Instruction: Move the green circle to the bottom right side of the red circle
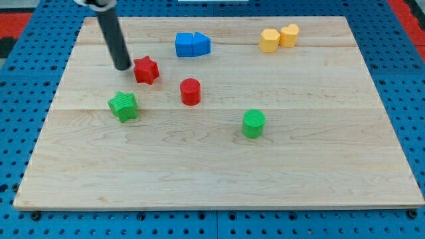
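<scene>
Tip (pixel 123 68) parked just left of red star (pixel 146 70), far from green circle (pixel 253 123); no gripper fitted. Green circle already right-near of red circle (pixel 190 91); only small leftward nudge judged needed.

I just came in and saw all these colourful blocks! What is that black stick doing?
The black stick is a robot arm's rod, and my tip is touching down just left of the red star, near the view's top left. The job is to push the green circle to the bottom right of the red circle. The green circle already sits lower right of it, some way off. My tip is far from both circles at this moment.
</scene>
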You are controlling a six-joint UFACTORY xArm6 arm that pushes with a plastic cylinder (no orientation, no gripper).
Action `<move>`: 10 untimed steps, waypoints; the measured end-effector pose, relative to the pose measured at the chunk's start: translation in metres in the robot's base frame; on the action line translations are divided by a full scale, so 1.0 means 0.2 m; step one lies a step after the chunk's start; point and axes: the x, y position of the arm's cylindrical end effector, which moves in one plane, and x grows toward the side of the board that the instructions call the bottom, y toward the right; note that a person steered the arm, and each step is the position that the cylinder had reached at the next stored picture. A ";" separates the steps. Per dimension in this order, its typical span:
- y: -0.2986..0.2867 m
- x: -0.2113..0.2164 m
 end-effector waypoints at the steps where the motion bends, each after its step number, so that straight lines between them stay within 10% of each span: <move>1: 0.11 -0.02; 5: 0.28 0.49; 7: 0.97 0.97; 10: 1.19 0.72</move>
